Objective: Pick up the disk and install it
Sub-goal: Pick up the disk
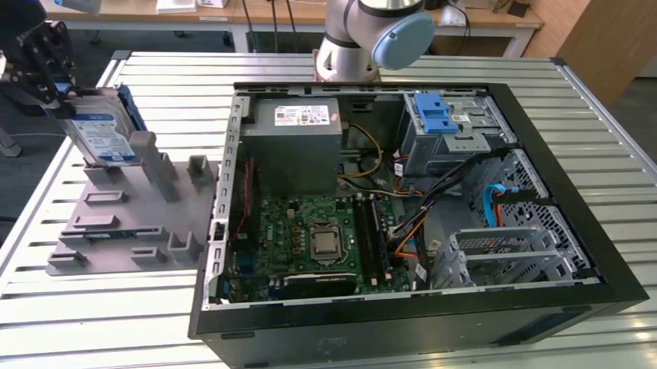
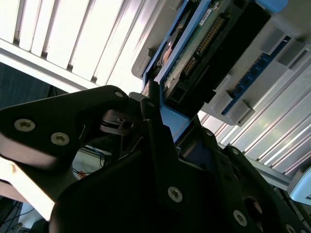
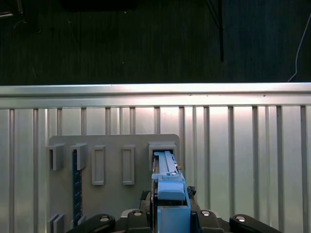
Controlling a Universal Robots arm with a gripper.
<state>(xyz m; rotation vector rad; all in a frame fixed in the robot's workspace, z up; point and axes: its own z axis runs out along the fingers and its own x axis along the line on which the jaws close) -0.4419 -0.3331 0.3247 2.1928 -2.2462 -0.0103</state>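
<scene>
**Pinching the disk (image 1: 103,137) over the grey holder plate (image 1: 113,223)**

Grips the disk with the pincer (image 1: 57,88) near the far corner of the worktop (image 1: 103,323), on the exterior view's left. Holds it on edge and tilted, labelled face towards the open computer case (image 1: 411,323), lower end down among the plate's upright posts. Cannot tell whether that end touches the plate or hangs just clear of it.

In the second wrist view, clamps black fingers (image 2: 155,131) against the disk's (image 2: 204,53) blue bracket from both sides, with the circuit-board side and connector row exposed beyond the pincer (image 2: 172,131).

In the first wrist view, carries the disk (image 3: 167,189) edge-on, in line with a rectangular slot at one end of the holder plate (image 3: 112,204), with slatted worktop (image 3: 243,145) all around.

Leaves the case well apart from the disk, at the middle of the worktop. Inside it, has the grey power-supply box (image 1: 298,134) at the far side and the drive cage with a blue latch (image 1: 451,123) beside that, towards the exterior view's right. Shows the arm's base (image 1: 370,38) at the worktop's far edge, behind the case.
</scene>
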